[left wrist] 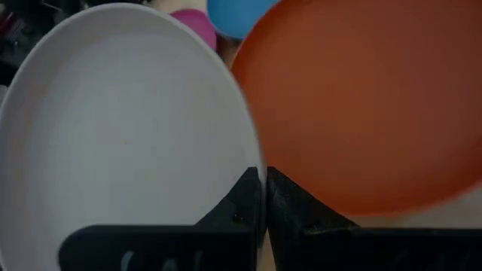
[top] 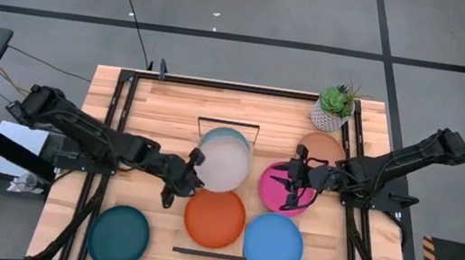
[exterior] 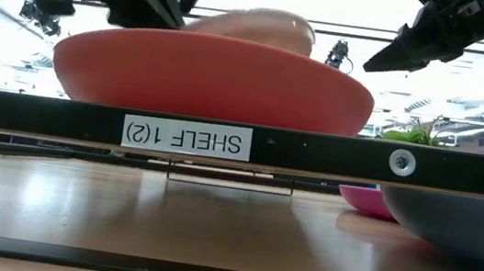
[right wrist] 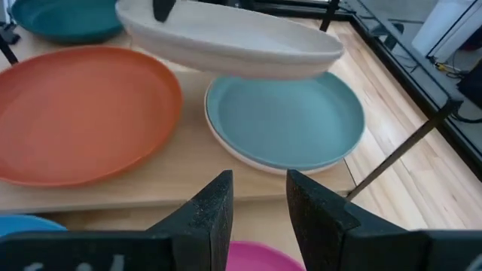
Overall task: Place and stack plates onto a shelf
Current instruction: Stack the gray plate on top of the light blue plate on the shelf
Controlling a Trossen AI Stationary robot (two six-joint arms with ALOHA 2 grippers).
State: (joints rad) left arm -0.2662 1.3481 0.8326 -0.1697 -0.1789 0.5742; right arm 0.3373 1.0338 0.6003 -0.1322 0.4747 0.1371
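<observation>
Fingers (left wrist: 241, 207) of the left gripper (top: 194, 163) are pinched on the rim of the cream-white plate (top: 224, 163), which is held raised and slightly tilted above the light teal plate (right wrist: 286, 120). That teal plate lies on the shelf (top: 228, 129), stacked on a pale plate whose rim shows beneath it, at the shelf's end nearer the potted plant (top: 336, 106). The orange plate (top: 215, 218) rests on the shelf's other end, just beside the teal one.

The right gripper (top: 294, 182) is held over the magenta plate (top: 278, 191) with its fingers (right wrist: 215, 207) slightly spread and nothing between them. The magenta plate lies on the bench (top: 172, 103) beside the shelf, overlapping the terracotta brown plate (top: 321, 146), which sits near the potted plant. The blue plate (top: 273, 244) is just beside the orange plate, and the dark teal plate (top: 119, 236) lies on the opposite side of the orange plate, well apart from it.
</observation>
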